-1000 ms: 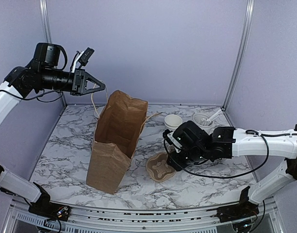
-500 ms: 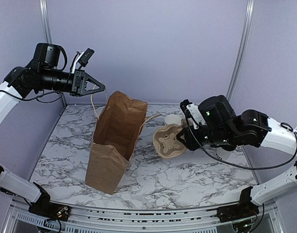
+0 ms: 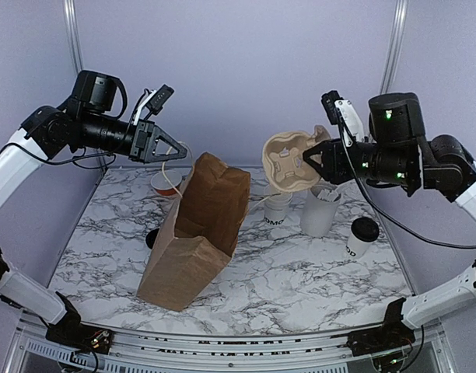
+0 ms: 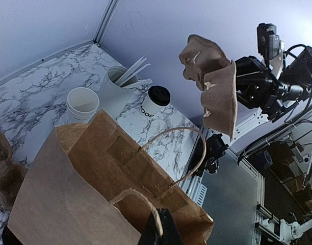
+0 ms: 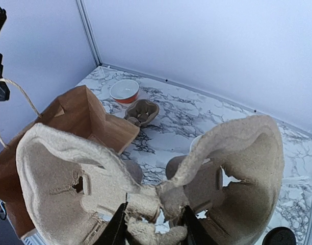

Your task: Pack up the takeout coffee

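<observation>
The takeout coffee (image 3: 361, 236), a small white cup with black lettering and a black lid, stands at the right of the table, free of both grippers; it also shows in the left wrist view (image 4: 155, 101). My left gripper (image 3: 176, 152) is shut on the cord handle (image 4: 146, 206) of the brown paper bag (image 3: 195, 233), which leans right with its mouth open. My right gripper (image 3: 309, 161) is shut on a pulp cup carrier (image 3: 288, 159), held high above the table beside the bag's top; the carrier fills the right wrist view (image 5: 146, 173).
A stack of white cups (image 3: 275, 208) and a tall white tub with utensils (image 3: 319, 211) stand behind the bag's right side. An orange bowl (image 3: 166, 184) sits at the back left. A second pulp carrier (image 5: 140, 112) lies near it.
My right gripper has lifted the pulp carrier from the table up to bag-top height. My left gripper has shifted right with the handle, and the bag now leans right.
</observation>
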Controlling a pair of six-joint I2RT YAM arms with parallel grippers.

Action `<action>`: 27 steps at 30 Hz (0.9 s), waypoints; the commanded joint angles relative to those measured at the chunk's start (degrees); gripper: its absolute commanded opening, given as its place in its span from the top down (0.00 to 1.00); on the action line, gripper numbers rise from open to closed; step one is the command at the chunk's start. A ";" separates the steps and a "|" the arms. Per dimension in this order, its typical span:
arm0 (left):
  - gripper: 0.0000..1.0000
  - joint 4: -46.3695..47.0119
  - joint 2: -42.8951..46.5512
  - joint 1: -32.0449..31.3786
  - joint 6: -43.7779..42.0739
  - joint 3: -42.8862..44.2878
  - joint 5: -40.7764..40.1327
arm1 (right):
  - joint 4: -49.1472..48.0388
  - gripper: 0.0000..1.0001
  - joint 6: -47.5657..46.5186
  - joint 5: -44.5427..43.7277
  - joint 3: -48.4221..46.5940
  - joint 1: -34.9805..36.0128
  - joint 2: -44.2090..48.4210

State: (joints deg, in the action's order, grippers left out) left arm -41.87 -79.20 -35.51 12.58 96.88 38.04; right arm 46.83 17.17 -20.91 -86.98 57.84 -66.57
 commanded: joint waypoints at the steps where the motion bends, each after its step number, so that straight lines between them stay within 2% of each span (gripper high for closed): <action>1: 1.00 -0.08 -1.15 -1.85 -0.56 2.50 0.02 | -0.45 0.69 -5.31 -1.29 -6.35 -0.40 -2.30; 9: 1.00 -0.06 -2.22 -2.90 -0.01 4.93 -0.48 | -7.96 0.68 -10.75 10.49 -7.55 -0.20 -6.86; 18: 1.00 0.05 -3.01 -5.57 0.14 5.48 -0.35 | -14.18 0.68 -16.47 20.00 -7.01 4.83 -11.89; 27: 1.00 0.35 -3.65 -5.63 0.07 6.43 -0.16 | -19.65 0.66 -17.12 28.25 0.79 5.33 -10.24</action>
State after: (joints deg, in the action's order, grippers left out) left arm -41.95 -82.39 -40.97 12.69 100.82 37.39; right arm 31.64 1.10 2.13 -88.42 62.85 -78.35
